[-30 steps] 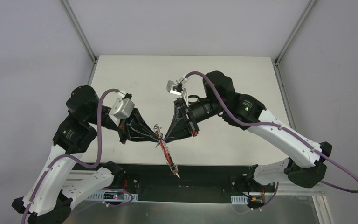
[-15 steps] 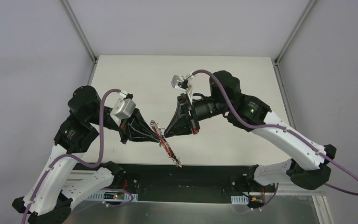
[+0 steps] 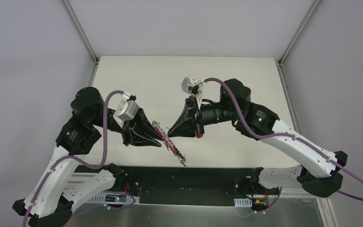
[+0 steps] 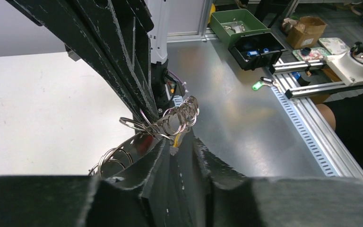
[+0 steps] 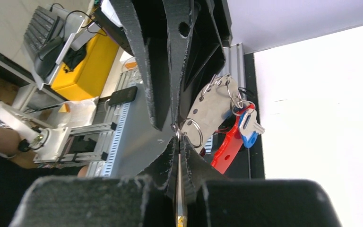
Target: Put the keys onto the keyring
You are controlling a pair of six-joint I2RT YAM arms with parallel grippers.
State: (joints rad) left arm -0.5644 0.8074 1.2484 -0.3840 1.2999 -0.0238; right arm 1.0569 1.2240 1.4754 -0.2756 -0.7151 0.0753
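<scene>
Since a second ago, your right arm has swung out to its own right and its wrist has rolled, while the red strap point(image 3: 175, 151) now trails farther toward the right, above the near edge of the tabletop point(image 3: 170, 80). Both arms meet tip to tip in mid-air over the front of the tabletop. The left gripper point(image 3: 162, 140) is opening on the keyring point(image 3: 159, 126), and its wrist view shows a cluster of silver wire rings point(image 4: 179, 116) standing just above its fingertips. The right gripper point(image 3: 171, 130) faces it from the other side, its fingers pressed together on one thin ring point(image 5: 194, 132) of the same bunch. In the right wrist view, a pale plate point(image 5: 210, 109) with several small holes hangs just beyond that ring. A blue-headed key point(image 5: 248, 128) sits beside the plate, against the strap, and it appears already linked into the rings. You cannot make out a black-headed key in any view.
</scene>
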